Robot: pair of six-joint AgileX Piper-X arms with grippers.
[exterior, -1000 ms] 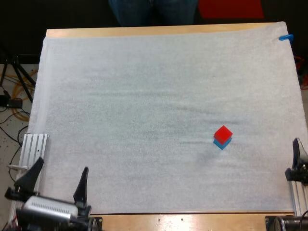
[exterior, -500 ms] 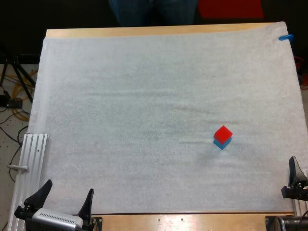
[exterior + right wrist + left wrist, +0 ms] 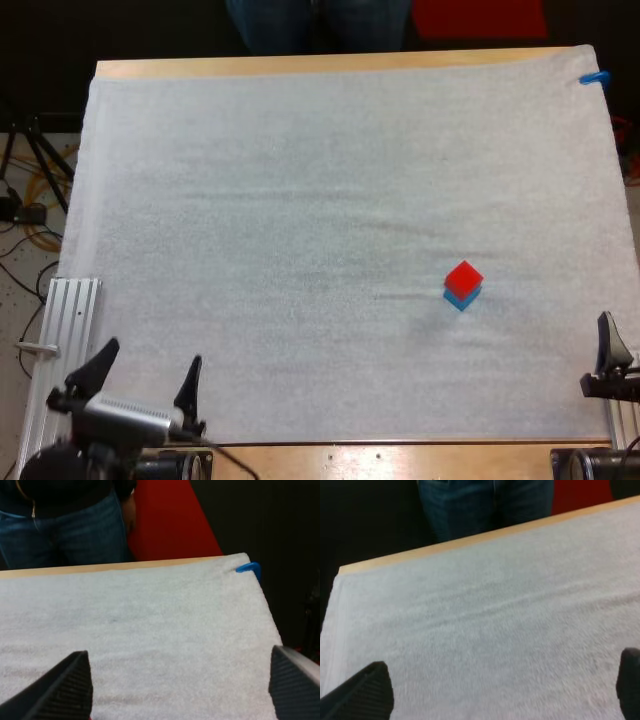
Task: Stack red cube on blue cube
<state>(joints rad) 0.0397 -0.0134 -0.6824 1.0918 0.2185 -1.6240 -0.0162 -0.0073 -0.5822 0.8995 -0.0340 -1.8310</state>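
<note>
Two stacked: small red cube (image 3: 463,276) sits atop small blue cube (image 3: 461,299) | left claw (image 3: 150,353) and right claw (image 3: 179,652) spread, empty, well clear | stack looks done, nothing needs holding.

A white mat (image 3: 300,200) covers most of the wooden table (image 3: 330,64), whose bare edge shows at 12 and 6 o'clock. A person's legs (image 3: 318,22) in jeans stand beyond the table at 12 o'clock. A ribbed metal rail (image 3: 68,312) lies at the mat's edge at 8 o'clock. Cables (image 3: 50,178) lie on the floor at 9 o'clock.
</note>
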